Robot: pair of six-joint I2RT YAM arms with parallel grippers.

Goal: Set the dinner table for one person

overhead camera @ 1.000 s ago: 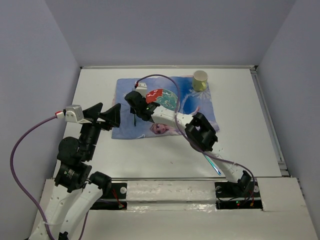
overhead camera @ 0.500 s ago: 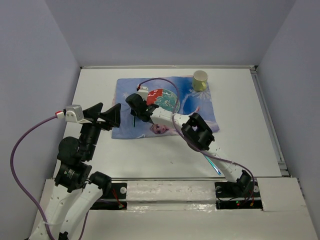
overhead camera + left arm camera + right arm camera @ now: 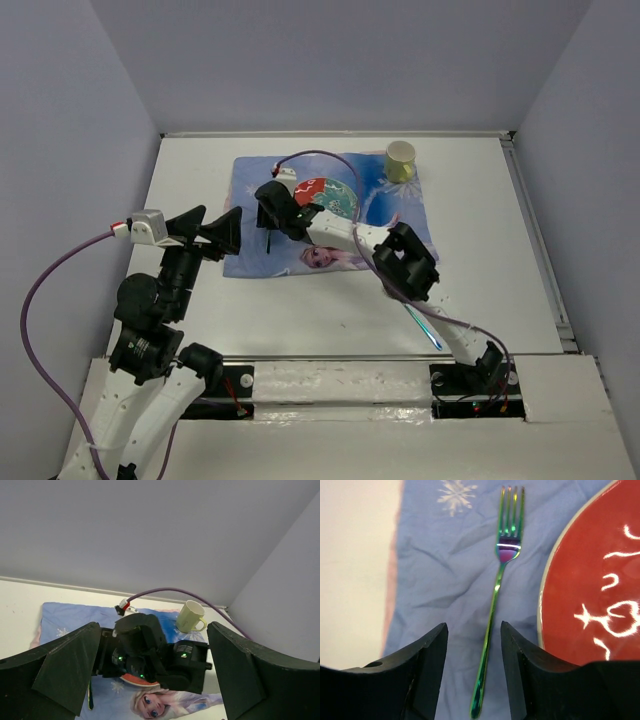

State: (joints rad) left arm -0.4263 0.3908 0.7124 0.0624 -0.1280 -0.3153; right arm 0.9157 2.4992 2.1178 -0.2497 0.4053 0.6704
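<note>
On the white dinner table (image 3: 480, 250) lies a blue printed placemat (image 3: 250, 180) with a red and teal plate (image 3: 328, 197) on it. An iridescent green fork (image 3: 496, 592) lies flat on the placemat just left of the plate, tines pointing away. My right gripper (image 3: 472, 626) hovers over the fork's handle, open, its fingers apart on either side and not touching it. From above, the right gripper (image 3: 268, 207) is at the plate's left edge. My left gripper (image 3: 218, 232) stands open and empty at the placemat's left side. A pale yellow mug (image 3: 400, 160) stands on the placemat's far right corner.
Another iridescent utensil (image 3: 425, 326) lies on the table at the near right, beside the right arm's base. Lavender walls close in the table on three sides. The right arm's purple cable (image 3: 330, 160) loops above the plate.
My right gripper's jaws have opened and let go of the fork, which now rests on the placemat. The left arm has not moved.
</note>
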